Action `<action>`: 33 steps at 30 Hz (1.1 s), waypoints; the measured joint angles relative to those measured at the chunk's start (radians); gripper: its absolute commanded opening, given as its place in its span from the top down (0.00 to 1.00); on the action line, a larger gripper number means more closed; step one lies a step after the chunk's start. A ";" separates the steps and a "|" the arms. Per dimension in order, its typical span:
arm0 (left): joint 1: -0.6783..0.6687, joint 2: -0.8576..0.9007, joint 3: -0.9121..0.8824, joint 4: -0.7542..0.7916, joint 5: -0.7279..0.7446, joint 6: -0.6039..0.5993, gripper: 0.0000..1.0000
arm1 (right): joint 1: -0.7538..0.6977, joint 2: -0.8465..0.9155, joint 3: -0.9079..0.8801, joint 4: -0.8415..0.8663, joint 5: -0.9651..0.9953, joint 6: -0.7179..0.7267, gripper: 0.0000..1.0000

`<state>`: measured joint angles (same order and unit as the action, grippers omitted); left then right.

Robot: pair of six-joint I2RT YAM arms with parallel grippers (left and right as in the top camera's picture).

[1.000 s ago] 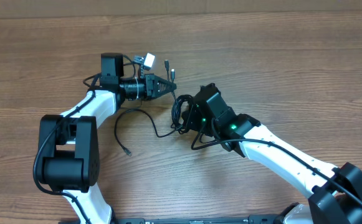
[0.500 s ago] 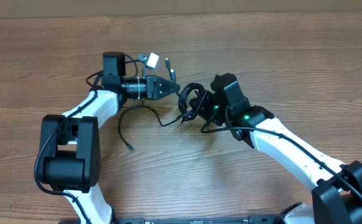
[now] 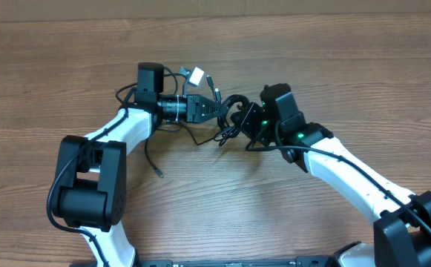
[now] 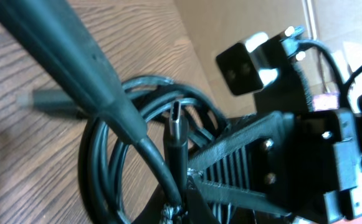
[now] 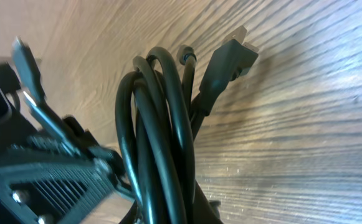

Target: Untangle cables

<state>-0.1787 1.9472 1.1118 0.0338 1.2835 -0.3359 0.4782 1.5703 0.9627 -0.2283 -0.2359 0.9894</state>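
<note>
The left claw [image 3: 215, 111] is drawn narrow, its fingers tapering to a point and pinching one of the cables [image 5: 162, 168] just short of its end, so a small silvery plug [image 4: 177, 121] stands up right past the tips. The right claw [image 3: 239, 124] faces it tip to tip, very close. It is nearly shut on the black coil of cables. The cables sit between the two claws, bunched in several overlapping loops against the right claw's front, held up above the wooden tabletop [image 3: 334, 59]. A broader flat plug [image 5: 232, 53] pokes out of the coil beyond the right claw. One loose strand [image 3: 159, 173] trails back beside the left claw's arm, its end lying free on the wood.
</note>
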 measured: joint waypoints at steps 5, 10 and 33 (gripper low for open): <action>-0.021 0.000 0.000 -0.060 -0.093 0.000 0.91 | -0.012 0.000 0.000 0.000 -0.003 0.002 0.96; -0.035 0.000 0.000 -0.063 -0.122 0.000 0.83 | -0.014 0.000 0.000 0.000 0.007 0.002 0.96; 0.074 0.000 0.000 -0.045 -0.077 -0.001 0.50 | -0.015 0.005 0.000 -0.075 0.000 -0.042 0.96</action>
<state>-0.1047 1.9472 1.1122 -0.0113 1.2064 -0.3370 0.4633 1.5749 0.9627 -0.3035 -0.2356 0.9474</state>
